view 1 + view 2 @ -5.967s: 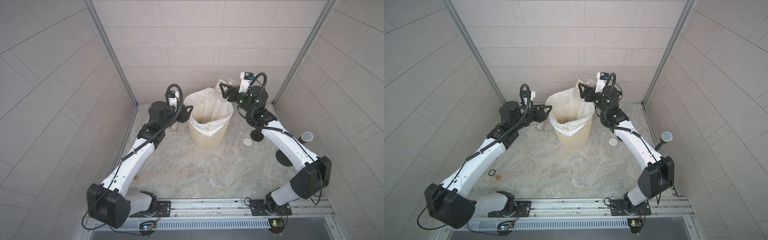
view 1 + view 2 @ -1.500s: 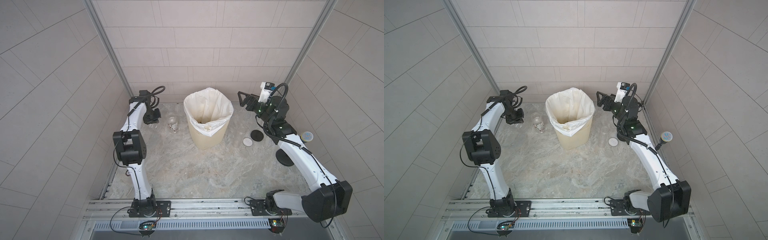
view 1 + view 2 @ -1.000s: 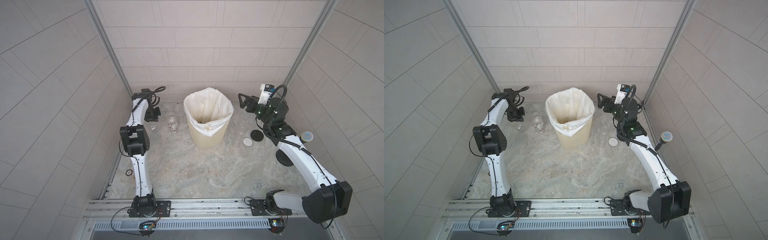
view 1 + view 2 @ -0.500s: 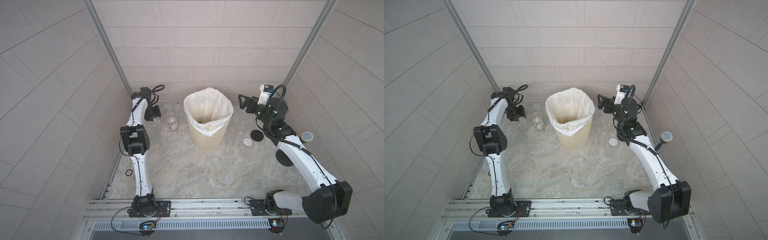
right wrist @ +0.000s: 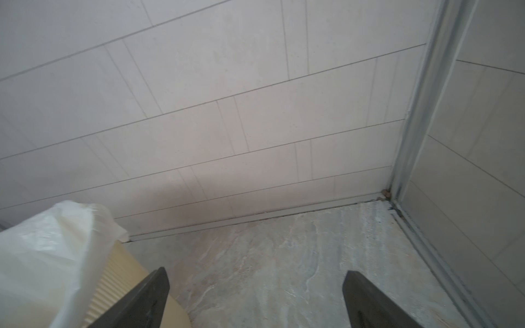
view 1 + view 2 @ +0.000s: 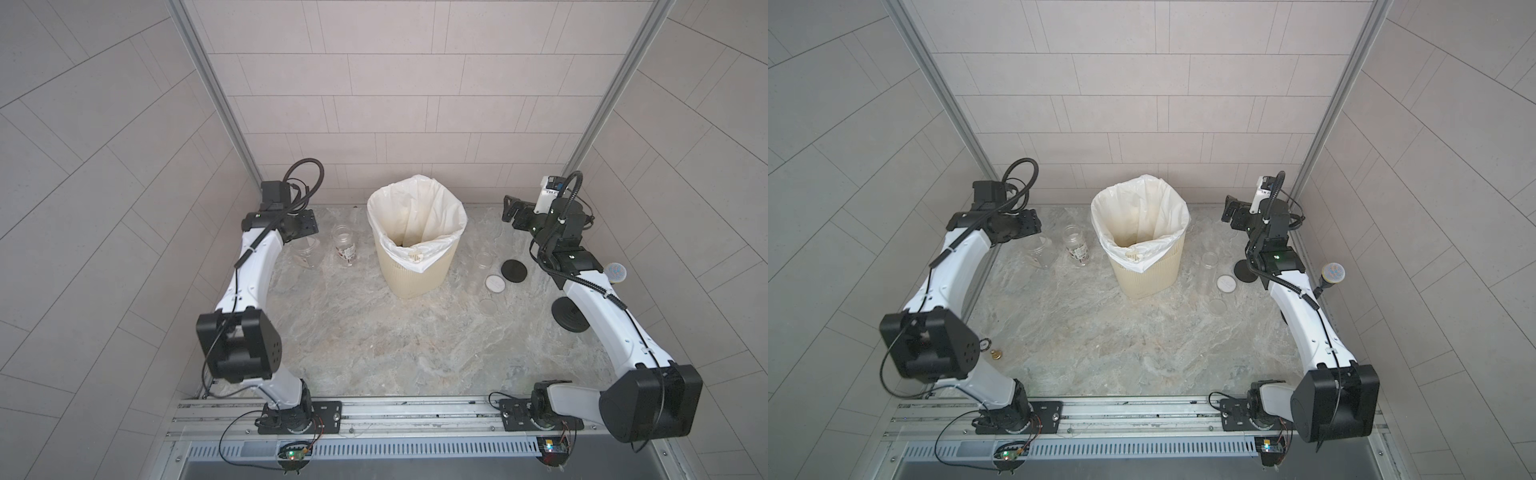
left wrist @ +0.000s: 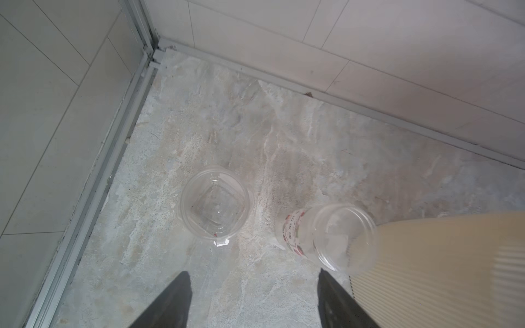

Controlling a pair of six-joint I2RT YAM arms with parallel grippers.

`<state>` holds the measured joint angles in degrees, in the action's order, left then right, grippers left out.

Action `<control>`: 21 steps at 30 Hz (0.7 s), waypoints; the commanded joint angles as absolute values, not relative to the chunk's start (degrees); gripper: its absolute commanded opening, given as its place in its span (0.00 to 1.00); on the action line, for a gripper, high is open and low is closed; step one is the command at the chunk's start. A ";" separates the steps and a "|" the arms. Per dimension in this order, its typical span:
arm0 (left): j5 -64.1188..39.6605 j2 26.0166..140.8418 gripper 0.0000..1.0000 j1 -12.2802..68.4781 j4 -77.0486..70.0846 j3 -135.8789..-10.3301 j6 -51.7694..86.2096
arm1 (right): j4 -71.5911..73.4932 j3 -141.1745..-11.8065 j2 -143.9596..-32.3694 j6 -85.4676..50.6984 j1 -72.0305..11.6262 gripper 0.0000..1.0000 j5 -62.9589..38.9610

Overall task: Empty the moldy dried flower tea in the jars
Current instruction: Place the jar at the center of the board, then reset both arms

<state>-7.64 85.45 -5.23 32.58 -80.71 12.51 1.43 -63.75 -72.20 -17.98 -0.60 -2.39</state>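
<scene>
Left gripper (image 7: 253, 274) lifted clear of squat jar (image 7: 214, 203), jaws apart; right gripper (image 5: 254, 271) jaws wide, holding nothing. Three open jars on worktop (image 6: 374, 340): squat jar and labelled jar (image 6: 344, 245) toward far-left corner, slim jar (image 6: 483, 259) right of bin (image 6: 415, 282), three lids (image 6: 495, 283) alongside.

A robot test cell dressed up as a tiled room corner, not a lived-in home. Beige tile-pattern wall panels (image 6: 395, 104) close three sides, joined by bare aluminium corner posts (image 6: 216, 95). The marble-look surface (image 6: 374, 340) ends at an aluminium rail (image 6: 415, 409) carrying two white robot arms (image 6: 253, 270), with exposed circuit boards (image 6: 293, 455) below.
</scene>
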 commanded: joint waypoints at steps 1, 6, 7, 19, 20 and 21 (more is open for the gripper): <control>-6.94 78.41 0.78 -4.80 10.58 -66.67 12.31 | 1.36 -59.79 -71.18 -12.34 -0.12 1.00 2.94; -4.77 71.42 0.81 -2.40 1.37 -54.08 11.68 | 4.72 -52.86 -71.16 -8.15 -0.07 1.00 6.88; -3.75 70.23 0.82 -1.51 -1.53 -51.03 11.33 | 5.85 -50.89 -70.94 -7.76 -0.09 1.00 8.11; 5.49 72.17 0.92 2.64 -24.38 -33.57 7.18 | 23.94 -33.05 -73.28 -6.83 0.04 1.00 15.78; 5.21 72.82 0.92 2.66 -26.74 -32.60 6.75 | 25.41 -32.11 -73.81 -7.45 0.21 1.00 15.84; 4.82 73.79 0.93 2.65 -29.61 -31.58 6.05 | 27.12 -30.86 -74.35 -8.00 0.38 1.00 15.66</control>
<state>3.60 72.03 2.68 -18.79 -33.98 8.12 20.45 -33.01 -73.08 -7.64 0.05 13.41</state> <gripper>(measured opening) 0.925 0.998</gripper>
